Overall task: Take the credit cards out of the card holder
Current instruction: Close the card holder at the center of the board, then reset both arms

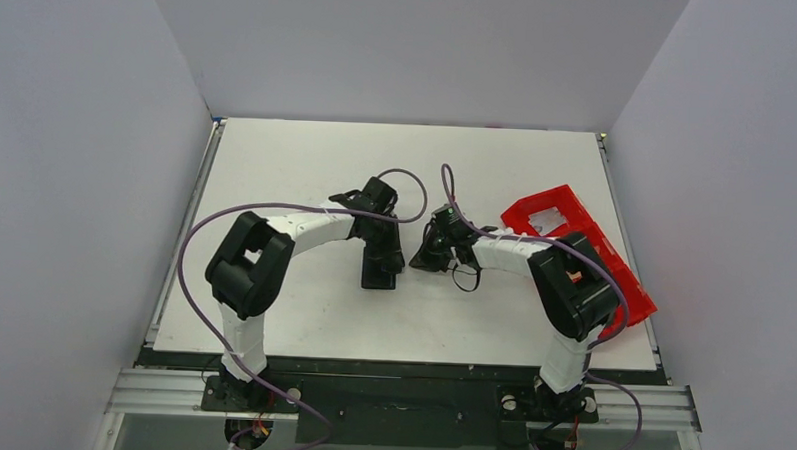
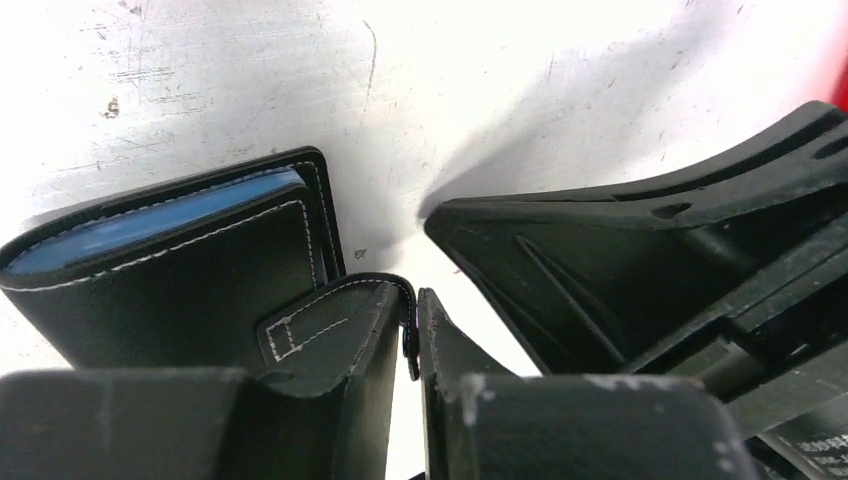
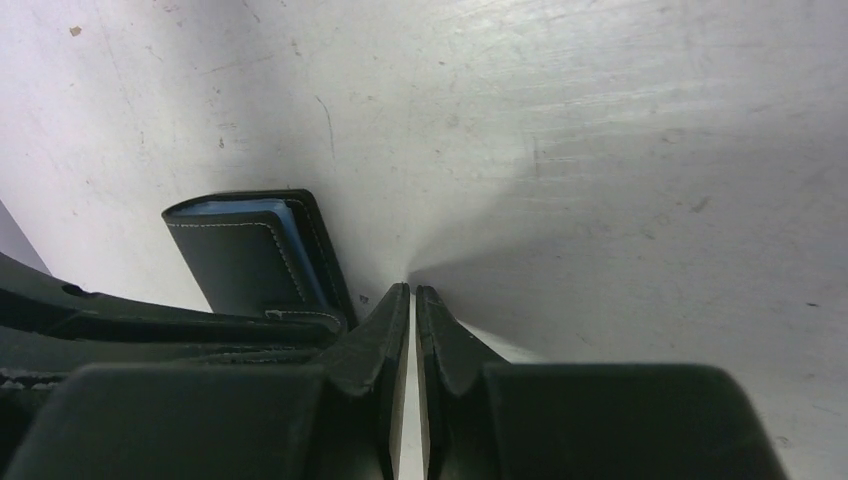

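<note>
Left wrist view: the card holder [image 2: 170, 270] lies on the counter [image 2: 500, 80], its long axis stretching toward the bottom of the view beneath the left gripper [image 2: 416, 300], which is clamped on its closing tab [image 2: 330, 325]; the right gripper [image 3: 412, 292], fingers together and empty, hangs just beside the tab.

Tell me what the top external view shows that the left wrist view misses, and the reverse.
Only top external: the whole left arm and right arm, and the red tray in full outline. Only left wrist: on the card holder, white stitching, a blue inner edge, and the closing tab pinched in the left tool. Both: the card holder on the white table, with the shut right tool beside it.
</note>
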`<state>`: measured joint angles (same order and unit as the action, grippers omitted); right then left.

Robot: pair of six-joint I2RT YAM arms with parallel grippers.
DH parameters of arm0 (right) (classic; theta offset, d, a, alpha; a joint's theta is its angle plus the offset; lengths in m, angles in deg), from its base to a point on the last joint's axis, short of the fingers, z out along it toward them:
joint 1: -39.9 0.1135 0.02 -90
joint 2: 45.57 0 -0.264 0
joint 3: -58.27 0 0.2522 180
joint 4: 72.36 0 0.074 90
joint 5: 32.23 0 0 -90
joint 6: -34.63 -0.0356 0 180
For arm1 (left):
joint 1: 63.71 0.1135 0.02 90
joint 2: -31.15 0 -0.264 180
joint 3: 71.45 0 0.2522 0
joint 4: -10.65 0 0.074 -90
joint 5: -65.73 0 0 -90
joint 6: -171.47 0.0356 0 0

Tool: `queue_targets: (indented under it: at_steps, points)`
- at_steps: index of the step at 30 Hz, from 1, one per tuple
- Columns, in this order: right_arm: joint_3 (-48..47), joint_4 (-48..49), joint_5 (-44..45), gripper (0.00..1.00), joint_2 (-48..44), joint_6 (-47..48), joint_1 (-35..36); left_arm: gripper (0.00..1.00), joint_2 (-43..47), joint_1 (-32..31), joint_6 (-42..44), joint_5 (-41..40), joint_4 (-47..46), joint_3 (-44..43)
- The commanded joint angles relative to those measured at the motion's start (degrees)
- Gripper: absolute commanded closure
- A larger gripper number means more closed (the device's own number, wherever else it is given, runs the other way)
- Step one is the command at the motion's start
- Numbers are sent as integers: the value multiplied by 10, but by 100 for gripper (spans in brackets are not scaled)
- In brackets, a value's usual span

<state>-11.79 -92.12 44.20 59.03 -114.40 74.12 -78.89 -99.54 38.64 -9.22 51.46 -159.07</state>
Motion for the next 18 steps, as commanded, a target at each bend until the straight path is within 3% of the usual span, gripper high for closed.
queue_targets:
  at_steps: [1, 4, 7, 18]
  points:
    - [17, -20, 19, 95, -36, 11, -12, 85, 7, 7, 13, 5, -22, -8]
    - [13, -30, 25, 90, -49, 16, -17, 70, 18, 11, 22, 9, -13, -23]
    - [2, -54, 37, 83, -68, 26, -19, 62, 36, 16, 34, 15, 1, -48]
    - [-51, -138, 83, 53, -119, 53, -27, 50, 81, 31, 71, 32, 58, -140]
